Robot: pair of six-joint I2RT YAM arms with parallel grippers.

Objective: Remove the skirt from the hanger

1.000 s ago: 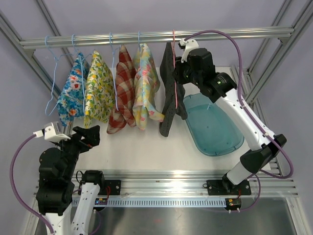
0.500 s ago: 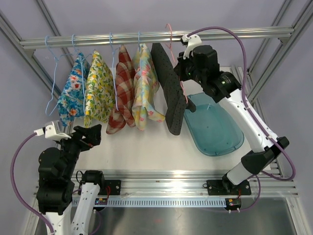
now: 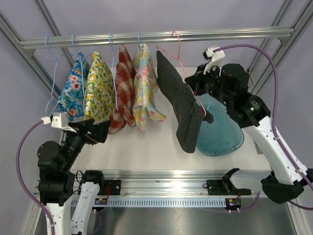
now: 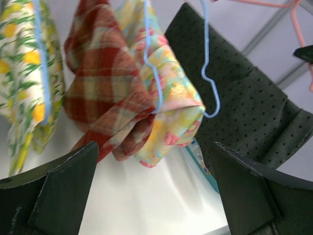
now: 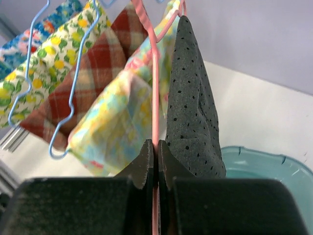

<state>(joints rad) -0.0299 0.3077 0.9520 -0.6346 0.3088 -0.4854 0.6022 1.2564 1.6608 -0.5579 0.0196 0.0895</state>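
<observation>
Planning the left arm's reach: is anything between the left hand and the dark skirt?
Yes. The plaid skirt and pastel skirt hang between the left hand and the dark skirt, partly covering it from the left wrist view.

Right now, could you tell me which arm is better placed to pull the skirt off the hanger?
Probably left: the left gripper is open and free, facing the skirt, while the right gripper is shut on the hanger.

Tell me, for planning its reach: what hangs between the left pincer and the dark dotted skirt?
Left wrist view: the red plaid skirt and pastel floral skirt hang between the left pincer and dark dotted skirt.
</observation>
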